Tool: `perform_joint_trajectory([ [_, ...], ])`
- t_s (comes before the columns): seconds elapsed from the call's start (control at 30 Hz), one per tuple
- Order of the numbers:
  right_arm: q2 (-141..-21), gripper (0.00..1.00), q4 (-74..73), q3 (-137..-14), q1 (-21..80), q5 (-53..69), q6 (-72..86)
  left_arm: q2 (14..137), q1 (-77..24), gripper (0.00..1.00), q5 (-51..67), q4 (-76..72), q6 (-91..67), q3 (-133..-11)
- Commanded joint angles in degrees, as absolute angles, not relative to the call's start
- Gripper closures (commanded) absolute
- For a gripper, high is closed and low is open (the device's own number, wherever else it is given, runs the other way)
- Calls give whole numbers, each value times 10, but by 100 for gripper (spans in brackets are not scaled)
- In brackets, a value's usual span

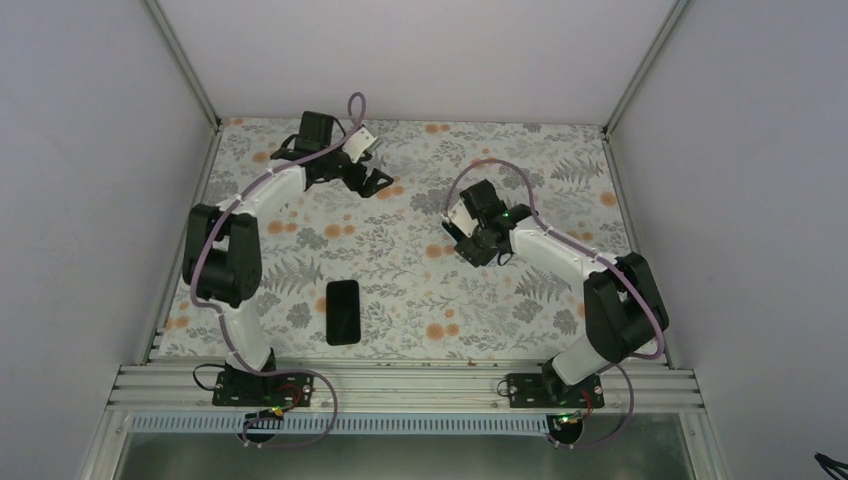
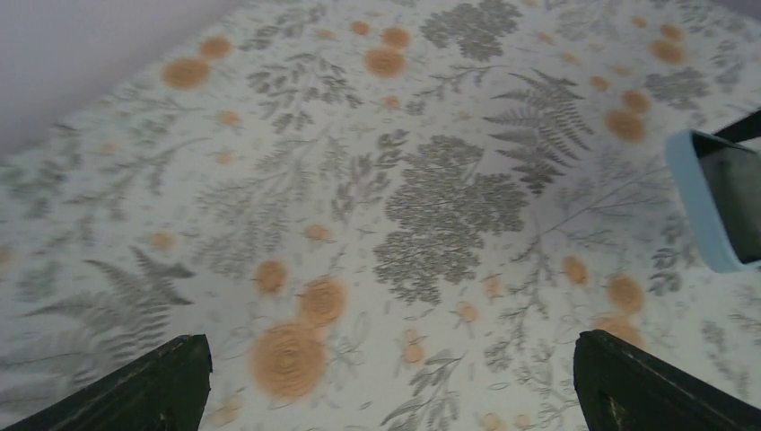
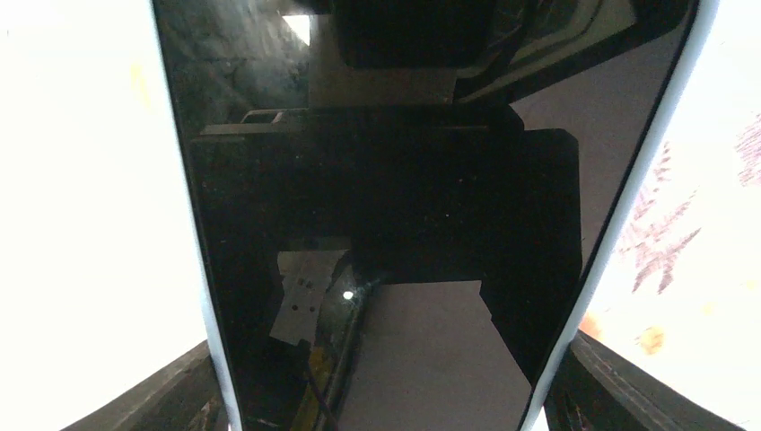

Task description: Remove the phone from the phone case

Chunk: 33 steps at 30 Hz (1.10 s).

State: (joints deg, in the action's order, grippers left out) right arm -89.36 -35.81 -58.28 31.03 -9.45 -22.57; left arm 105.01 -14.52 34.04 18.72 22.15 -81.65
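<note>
In the right wrist view the phone (image 3: pixel 386 180) fills the frame, dark glass screen towards the camera, with the light blue phone case (image 3: pixel 631 202) as a pale rim down both long sides. My right gripper (image 3: pixel 381 395) is shut on the cased phone, one finger (image 3: pixel 179 391) on each long edge. In the top view this gripper (image 1: pixel 462 238) is mid-table and hides the phone. My left gripper (image 1: pixel 375 180) is open and empty near the back. Its wrist view (image 2: pixel 386 395) shows the case's corner (image 2: pixel 693 193) at the right edge, apart from its fingers (image 2: pixel 135 386).
Another all-black phone (image 1: pixel 343 311) lies flat on the flower-patterned table (image 1: pixel 420 290) near the front, left of centre. Grey walls close in the table at the back and on both sides. A metal rail (image 1: pixel 400 385) runs along the near edge.
</note>
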Motion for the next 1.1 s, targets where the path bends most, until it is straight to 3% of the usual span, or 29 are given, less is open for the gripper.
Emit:
perform_joint_trajectory([
  [0.0, -903, 38, -288, -620, 308, -121, -231, 1092, -146, 0, 446, 246, 174, -873],
  [0.33, -926, 38, -228, -651, 319, -162, -248, 1176, -165, 1, 579, 315, 151, -960],
  [0.7, -936, 37, -204, -669, 353, -194, -268, 1271, -189, 3, 630, 435, 173, -1113],
  [1.07, -948, 37, -172, -695, 374, -216, -272, 1301, -210, 6, 639, 433, 158, -1147],
])
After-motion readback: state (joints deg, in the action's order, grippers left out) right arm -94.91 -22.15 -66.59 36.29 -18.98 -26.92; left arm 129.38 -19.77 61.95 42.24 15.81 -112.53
